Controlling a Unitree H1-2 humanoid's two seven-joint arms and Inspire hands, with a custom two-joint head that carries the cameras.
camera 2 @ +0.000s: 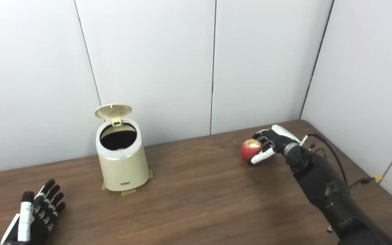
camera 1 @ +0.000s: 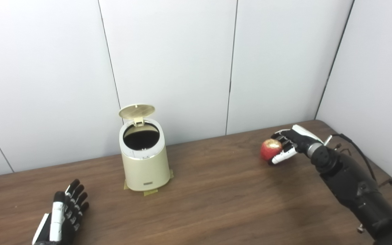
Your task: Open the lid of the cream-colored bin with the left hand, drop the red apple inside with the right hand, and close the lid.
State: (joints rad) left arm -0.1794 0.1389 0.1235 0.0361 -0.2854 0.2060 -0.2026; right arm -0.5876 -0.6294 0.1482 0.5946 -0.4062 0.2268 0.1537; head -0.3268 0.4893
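Left eye view: round red apple (camera 1: 270, 149) in right hand (camera 1: 289, 144) fingers' clasp; left hand (camera 1: 63, 216) fingers spread.

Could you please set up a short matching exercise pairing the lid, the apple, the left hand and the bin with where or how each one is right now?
Things:
1. lid
2. apple
3. left hand
4. bin

States:
A. open and holding nothing, low at the near left of the table
B. standing on taped marks, mouth uncovered
C. tipped up at the back hinge
D. held in the right hand, far right of the table

Pairs: 1-C, 2-D, 3-A, 4-B
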